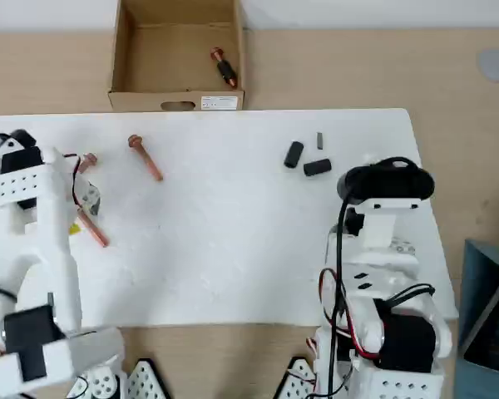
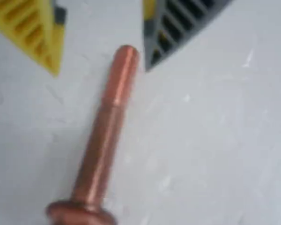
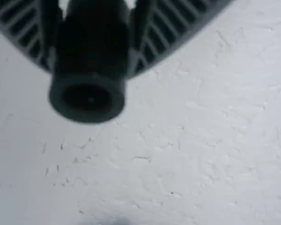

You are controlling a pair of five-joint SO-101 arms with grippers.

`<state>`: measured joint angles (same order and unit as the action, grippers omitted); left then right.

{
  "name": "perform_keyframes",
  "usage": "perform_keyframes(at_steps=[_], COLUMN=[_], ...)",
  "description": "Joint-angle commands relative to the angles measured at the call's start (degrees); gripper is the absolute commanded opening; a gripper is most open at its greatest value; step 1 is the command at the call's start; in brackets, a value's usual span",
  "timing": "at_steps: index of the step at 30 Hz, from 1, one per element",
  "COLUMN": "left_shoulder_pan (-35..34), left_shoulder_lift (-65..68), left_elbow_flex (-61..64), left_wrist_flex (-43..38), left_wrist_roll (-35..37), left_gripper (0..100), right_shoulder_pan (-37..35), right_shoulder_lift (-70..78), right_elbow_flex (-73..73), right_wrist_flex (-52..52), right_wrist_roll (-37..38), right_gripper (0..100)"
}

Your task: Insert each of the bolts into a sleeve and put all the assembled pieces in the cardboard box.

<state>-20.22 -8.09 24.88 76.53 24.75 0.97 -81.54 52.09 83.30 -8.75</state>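
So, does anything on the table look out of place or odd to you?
One small thing: a thin dark sliver lies on the white mat beside the two loose sleeves, far slimmer than either. I cannot tell what it is. Nothing else stands out.

Copper bolts [image 1: 145, 156] lie flat at left, two black sleeves [image 1: 293, 154] a little right of centre. One assembled piece [image 1: 224, 66] lies in the cardboard box [image 1: 121, 58]; I clamp a third sleeve [image 3: 86, 93], its bore showing.
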Motion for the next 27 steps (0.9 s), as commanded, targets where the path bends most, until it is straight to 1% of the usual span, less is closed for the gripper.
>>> perform_keyframes(at_steps=[1,6,9,13,18,27], left_shoulder_pan=[-2.3,-4.1,-4.0,-4.0,-3.3,-3.3], left_shoulder_lift=[1.7,4.3,5.6,8.3,12.0,14.5], left_elbow_flex=[-4.2,-5.7,-6.3,-5.9,-6.3,-5.9], left_wrist_flex=[-0.6,-0.7,-0.8,-3.9,-5.6,-5.5], left_wrist_roll=[-0.3,-0.4,-0.4,-0.4,-0.4,-0.4], left_gripper=[13,13,13,13,13,13], right_shoulder_pan=[0.5,0.5,0.5,0.5,0.5,0.5], right_shoulder_lift=[0.0,0.1,0.1,0.1,0.1,0.1], right_elbow_flex=[0.0,0.0,0.0,0.0,0.0,0.0], right_wrist_flex=[-1.5,-1.5,-1.5,-1.5,-1.5,-1.5], right_wrist_roll=[-0.1,-0.1,-0.1,-0.1,-0.1,1.0], right_gripper=[0.9,0.9,0.9,0.9,0.9,0.9])
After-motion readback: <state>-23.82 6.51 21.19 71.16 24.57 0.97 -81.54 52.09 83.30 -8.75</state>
